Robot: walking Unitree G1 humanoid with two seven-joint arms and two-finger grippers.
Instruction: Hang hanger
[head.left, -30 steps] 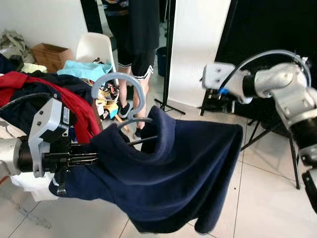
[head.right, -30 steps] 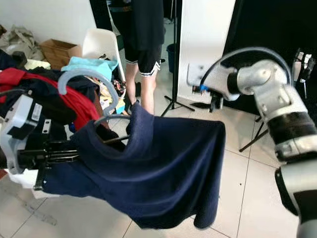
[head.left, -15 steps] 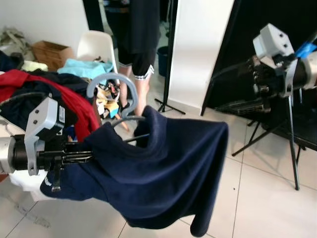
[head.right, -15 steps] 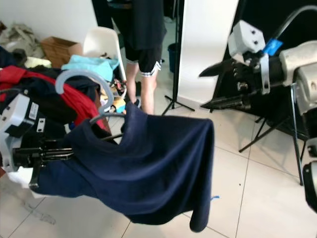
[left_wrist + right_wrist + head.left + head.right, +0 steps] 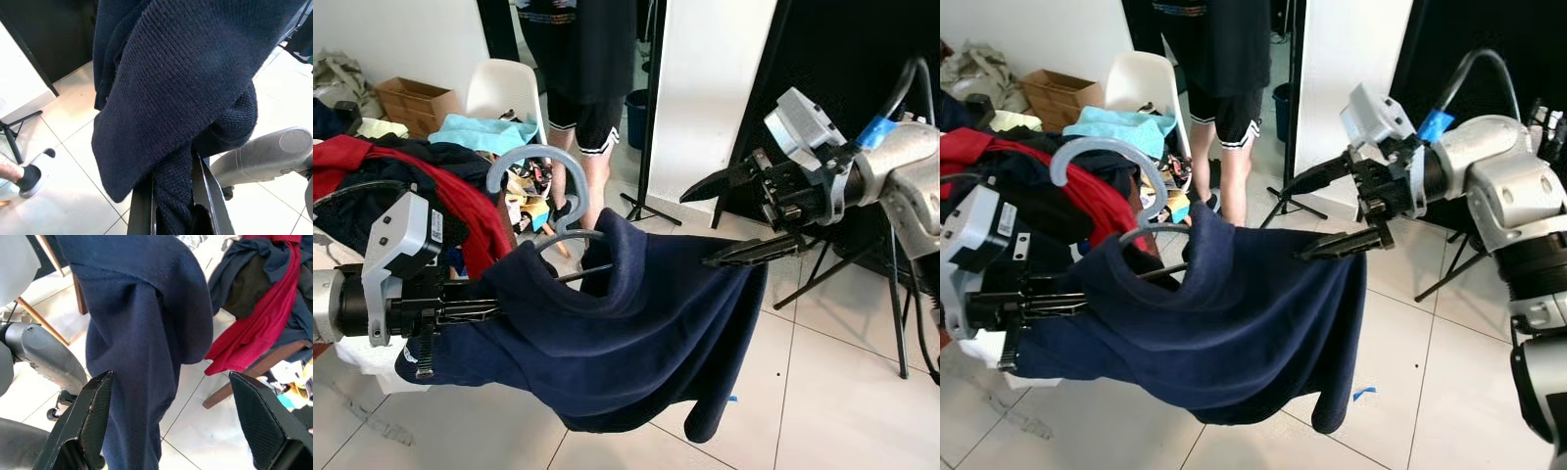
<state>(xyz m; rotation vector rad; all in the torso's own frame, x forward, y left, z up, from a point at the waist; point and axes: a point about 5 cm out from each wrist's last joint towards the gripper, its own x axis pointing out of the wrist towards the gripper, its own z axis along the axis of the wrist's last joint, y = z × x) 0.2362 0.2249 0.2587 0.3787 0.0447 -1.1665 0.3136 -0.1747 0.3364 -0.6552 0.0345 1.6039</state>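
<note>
Sweater [image 5: 636, 343] and grey hanger [image 5: 548, 186] are clamped at one shoulder by the left end effector [image 5: 460, 313]. Wide-open right end effector [image 5: 734, 220] is positioned nearest the opposite shoulder, the hanger's long axis running between both.

The two head views look forward and down from above the arms, side by side, and share almost one scene: the sweater [image 5: 636, 343] on its hanger [image 5: 543, 181], the tiled floor [image 5: 1430, 372] and a person [image 5: 573, 69] standing beyond. The left wrist view looks along its gripper [image 5: 173, 200], pressed close to the sweater, floor beneath. The right wrist view looks between its wide-spread fingers [image 5: 93, 406] at the sweater's far end, near, with a red cloth [image 5: 264, 328] behind.
</note>
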